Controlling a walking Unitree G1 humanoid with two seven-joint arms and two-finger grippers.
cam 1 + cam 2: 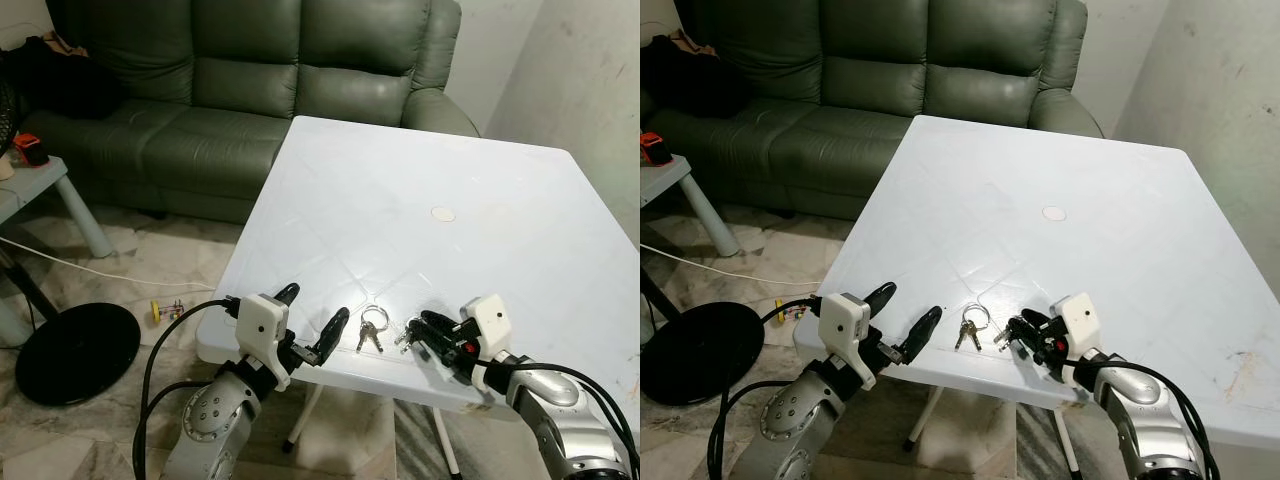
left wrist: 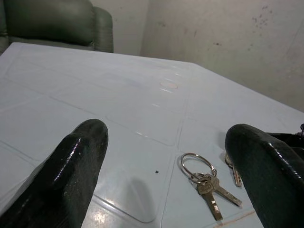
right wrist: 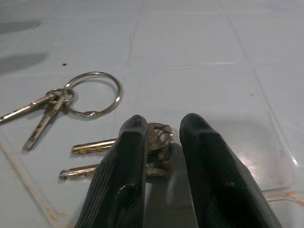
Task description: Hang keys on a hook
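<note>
Left eye view, left gripper (image 1: 316, 318): I see my fingers spread wide over the white table's (image 1: 420, 180) near edge, grasping nothing.
Ringed keys (image 1: 371, 328): flat on the table, between my two grippers.
Second key bunch (image 3: 142, 152): just beside the ringed keys.
Right gripper (image 3: 161, 142): my fingers (image 3: 118, 175) are parted just over that bunch's heads.

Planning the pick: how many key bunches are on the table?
2. One bunch with a big ring lies between the grippers; the second bunch sits between the right gripper fingers.
</note>
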